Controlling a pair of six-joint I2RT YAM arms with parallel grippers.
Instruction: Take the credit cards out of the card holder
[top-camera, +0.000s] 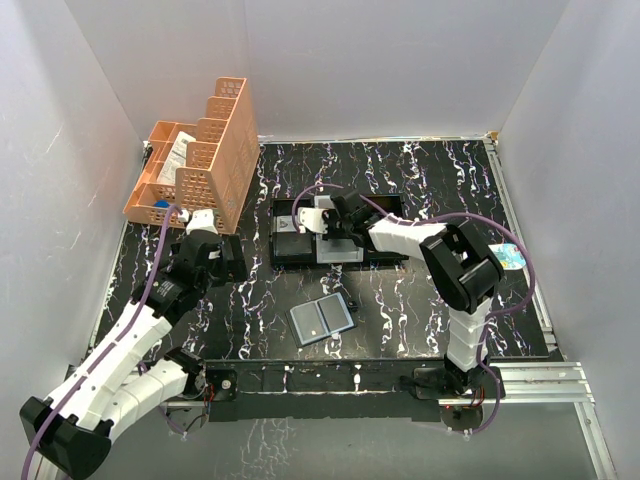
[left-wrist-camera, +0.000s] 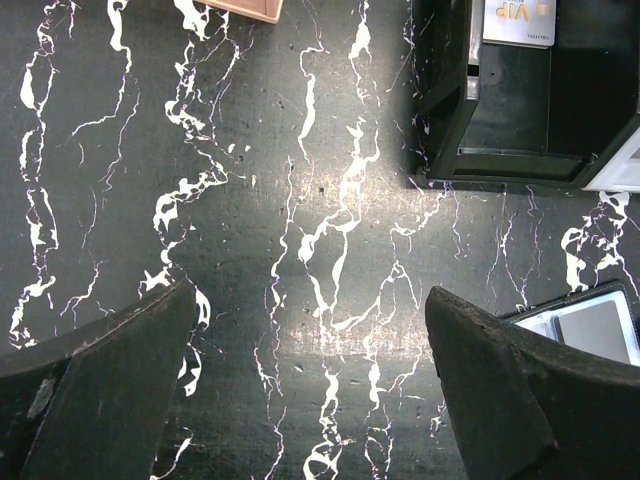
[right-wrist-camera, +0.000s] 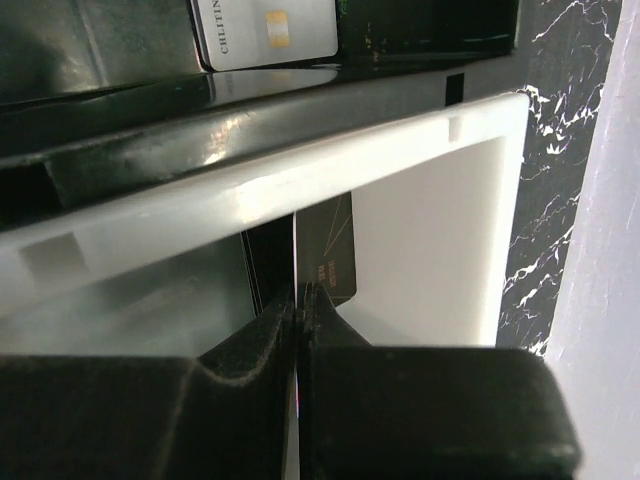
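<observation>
Left jaws stood wide and empty; right jaws were clamped on a dark card (right-wrist-camera: 330, 255).
The open card holder (top-camera: 322, 319) lay on the counter (top-camera: 420, 300) just right of the left jaws; the gripped card hung over the tray's (right-wrist-camera: 400, 150) white compartment.

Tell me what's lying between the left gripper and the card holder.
Nothing lies there: only bare black marbled tabletop separates the open left gripper from the card holder. The top external view shows this.

White walls (top-camera: 400, 60) enclose black, white-veined marble tabletop (top-camera: 420, 310); even light.
</observation>
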